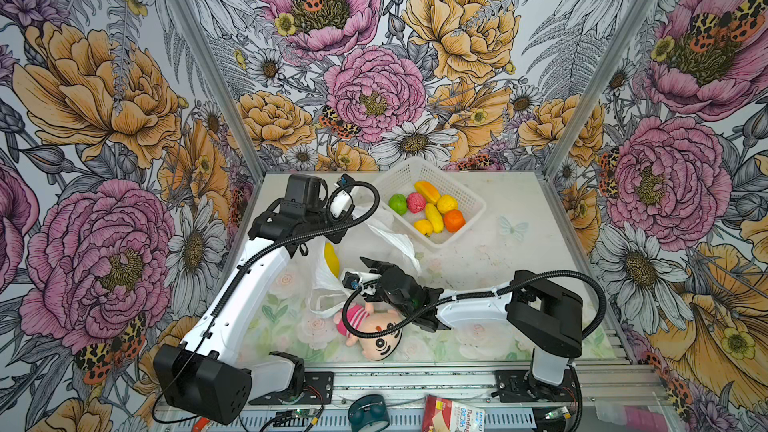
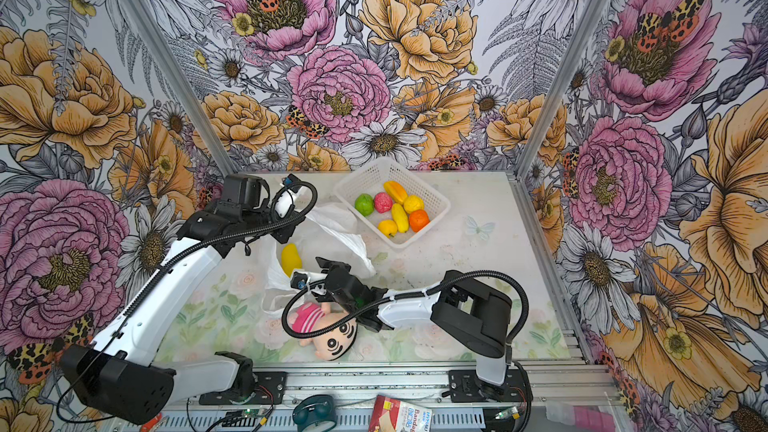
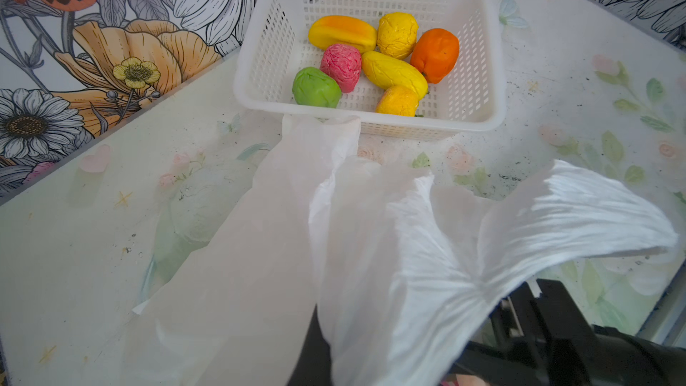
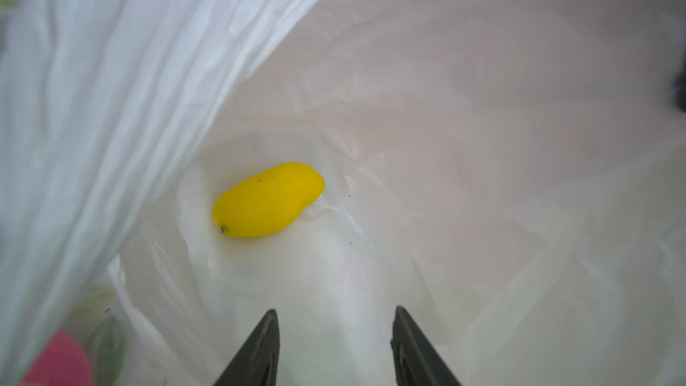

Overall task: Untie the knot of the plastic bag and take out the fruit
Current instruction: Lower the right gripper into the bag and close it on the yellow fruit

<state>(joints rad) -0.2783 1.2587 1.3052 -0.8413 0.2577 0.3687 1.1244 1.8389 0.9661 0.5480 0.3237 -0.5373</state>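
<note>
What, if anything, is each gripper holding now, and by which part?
The left gripper is shut on the thin translucent white plastic bag, pinching a gathered fold near its opening. The right gripper is open and empty.

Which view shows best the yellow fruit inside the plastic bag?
The right wrist view: the yellow fruit lies whole and near on the plastic bag. In both top views it is small and far. The left wrist view misses it.
</note>
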